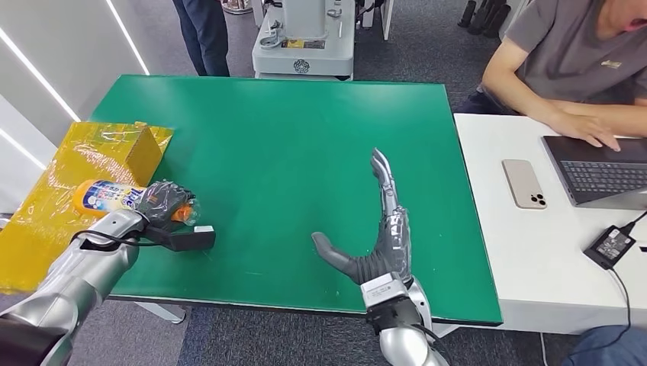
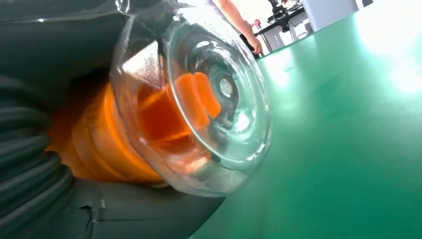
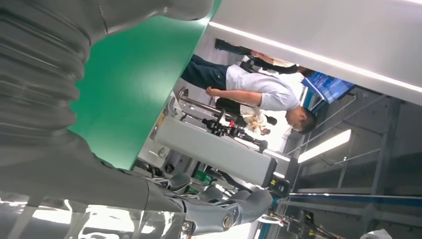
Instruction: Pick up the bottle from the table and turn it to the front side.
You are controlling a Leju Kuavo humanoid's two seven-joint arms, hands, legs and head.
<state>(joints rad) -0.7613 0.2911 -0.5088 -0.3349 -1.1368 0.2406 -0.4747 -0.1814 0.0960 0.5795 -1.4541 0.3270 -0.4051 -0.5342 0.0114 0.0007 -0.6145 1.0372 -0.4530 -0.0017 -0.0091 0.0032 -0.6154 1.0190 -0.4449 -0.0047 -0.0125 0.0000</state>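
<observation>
The bottle (image 1: 108,196) lies on its side at the green table's left edge, its yellow-orange body with a blue and white label pointing left over the yellow sheet. My left hand (image 1: 162,202) grips it near the cap end. In the left wrist view the clear cap (image 2: 209,99) over an orange neck (image 2: 104,144) sits right against my palm, just above the green surface. My right hand (image 1: 378,232) is open above the table's front middle, fingers stretched forward and thumb out to the left, holding nothing.
A yellow plastic-wrapped sheet and box (image 1: 114,149) lie on the table's left side. A white desk (image 1: 526,252) adjoins on the right, carrying a phone (image 1: 524,184), a laptop (image 1: 603,171) and a charger (image 1: 609,244); a person (image 1: 580,61) sits there. Another person (image 1: 204,34) stands behind.
</observation>
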